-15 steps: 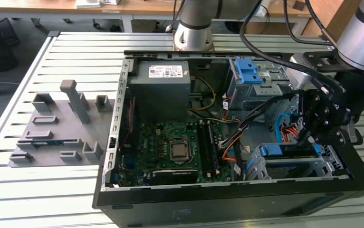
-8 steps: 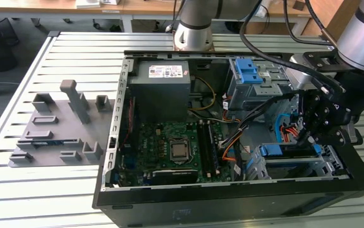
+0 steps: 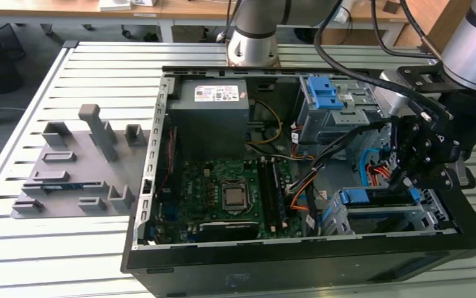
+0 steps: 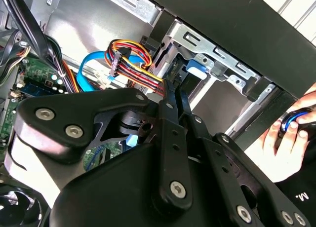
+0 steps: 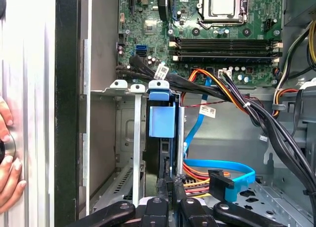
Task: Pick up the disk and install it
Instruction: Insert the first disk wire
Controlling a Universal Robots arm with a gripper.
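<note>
Black linkage bars of the gripper (image 5: 170,190) sit nearest in the first wrist view, closed down on the near edge of the disk (image 5: 160,138), which stands on edge in the drive cage (image 5: 126,138) of the open computer case (image 3: 304,261) at the exterior view's right. From the claw the disk lies straight ahead, its long axis running away along the slot toward its blue tab at the far end. Farther off lie the motherboard (image 5: 222,34) and the cable bundle (image 5: 237,96), and a person's hand (image 4: 286,148) rests outside the case wall.
</note>
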